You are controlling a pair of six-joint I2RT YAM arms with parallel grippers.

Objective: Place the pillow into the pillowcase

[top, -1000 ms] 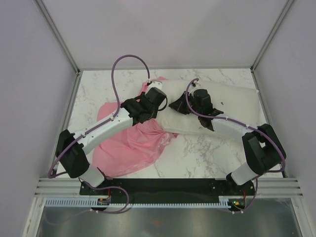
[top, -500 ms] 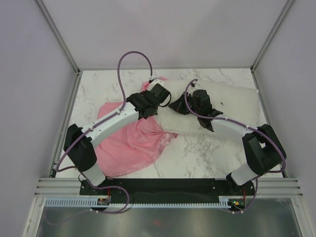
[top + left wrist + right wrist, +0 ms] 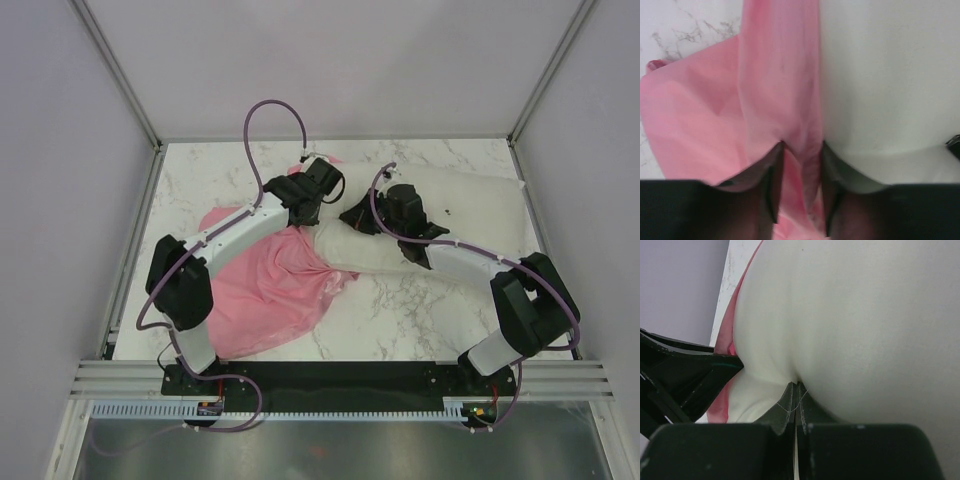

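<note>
Plain white puffy pillow [image 3: 470, 200] lies across upper right, long axis left-right, its left end at shiny pink satin pillowcase [image 3: 270, 295]. Right fingers [image 3: 785, 412] pinch pillow skin; left fingers [image 3: 765, 185] are closing on a case fold.

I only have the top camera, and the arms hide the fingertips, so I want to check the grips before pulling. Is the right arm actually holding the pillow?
Observer: Yes. The right wrist camera shows the right fingers shut tight on a small pinch of the pillow.
Operator: And the left side?
Observer: The left wrist camera shows the left fingers standing apart with a fold of the pillowcase between them. I can't tell whether the fold is clamped.
Operator: Where is the pillow relative to that fold?
Observer: Right beside it. In that view the pillow fills the right side and borders the pink cloth.
</note>
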